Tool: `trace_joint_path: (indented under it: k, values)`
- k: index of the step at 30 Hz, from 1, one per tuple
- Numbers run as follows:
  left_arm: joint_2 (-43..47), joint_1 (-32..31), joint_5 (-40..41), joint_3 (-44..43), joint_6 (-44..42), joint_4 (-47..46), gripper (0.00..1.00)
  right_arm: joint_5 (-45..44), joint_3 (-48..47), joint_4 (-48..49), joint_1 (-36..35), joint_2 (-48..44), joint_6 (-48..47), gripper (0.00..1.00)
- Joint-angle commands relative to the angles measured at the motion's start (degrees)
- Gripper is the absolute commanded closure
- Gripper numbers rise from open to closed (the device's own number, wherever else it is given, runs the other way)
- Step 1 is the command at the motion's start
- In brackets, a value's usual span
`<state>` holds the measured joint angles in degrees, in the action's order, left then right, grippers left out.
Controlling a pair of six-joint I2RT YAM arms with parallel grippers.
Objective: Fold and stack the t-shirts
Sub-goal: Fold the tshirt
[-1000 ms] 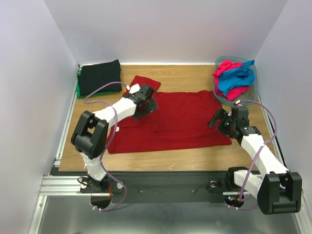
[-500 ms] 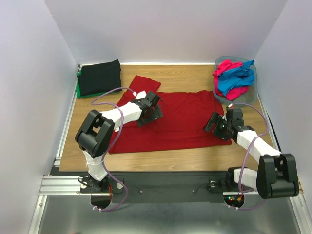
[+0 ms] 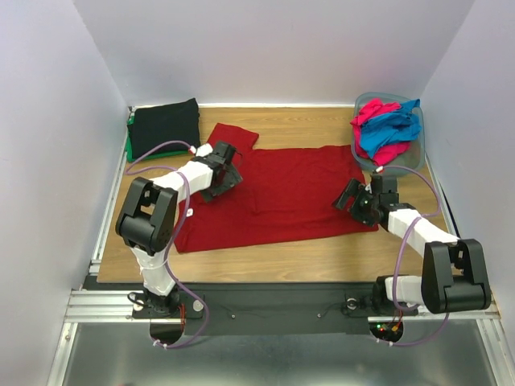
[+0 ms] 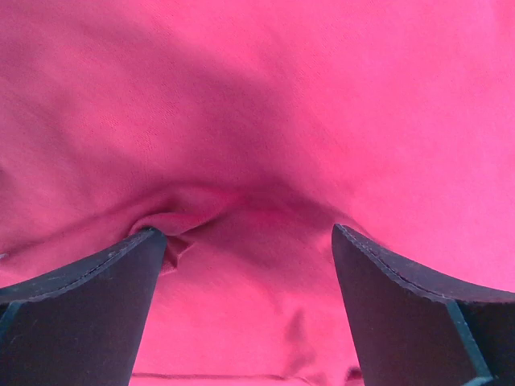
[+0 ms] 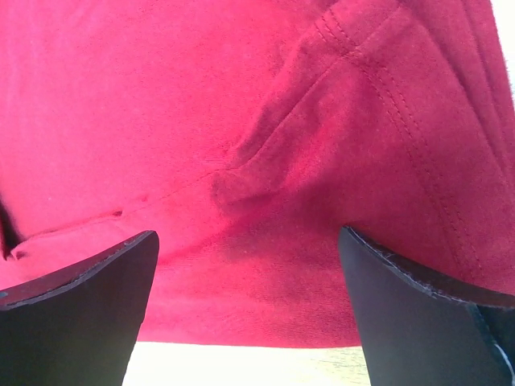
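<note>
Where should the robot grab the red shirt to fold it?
Probably its edges. The dark red t-shirt lies flat, so pinch from straight above. The right gripper is open over the stitched near-right corner; the left gripper is open over its far-left part.

Wood tabletop (image 3: 314, 121), boxed in by plain pale walls (image 3: 273, 48) on three sides. Aluminium rail (image 3: 105, 301) along near edge, grey metal sheet (image 3: 282, 362) below. Lighting even.

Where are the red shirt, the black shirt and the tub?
red shirt (image 3: 298, 193), top view, its middle.
black shirt (image 3: 165, 127), top view, its middle.
tub (image 3: 410, 162), top view, its near wall.
</note>
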<state>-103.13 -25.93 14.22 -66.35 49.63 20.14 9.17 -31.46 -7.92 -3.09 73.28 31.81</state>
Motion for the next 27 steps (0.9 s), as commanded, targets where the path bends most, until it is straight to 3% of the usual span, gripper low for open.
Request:
trace_joint_path:
  k: [1,9,14,20,23,27]
  values:
    - [0.56,3.08,4.85,-2.46,-4.18,2.01,0.03,-4.95,1.32,-3.68,-0.42,2.66,0.27,0.00]
    - [-2.50,9.66,10.38,-14.57,-7.96,5.07,0.03,-6.01,1.05,-4.91,-0.34,2.49,0.09,0.00]
    - [-2.88,10.38,9.61,-21.19,-9.81,8.60,0.03,-4.95,0.53,-5.08,-0.34,0.82,-0.70,0.00]
    - [10.21,6.61,4.60,-6.98,-8.41,2.97,0.03,-3.64,0.09,-5.35,-0.34,-1.20,-1.40,0.00]
    - [18.90,1.79,2.22,1.20,-6.66,-0.09,0.03,-3.37,-0.53,-5.61,-0.42,-2.25,-1.84,0.00]
    - [23.66,-2.89,0.38,12.34,-2.96,-6.48,0.03,-2.75,-1.67,-5.87,-0.42,-3.92,-1.67,0.00]
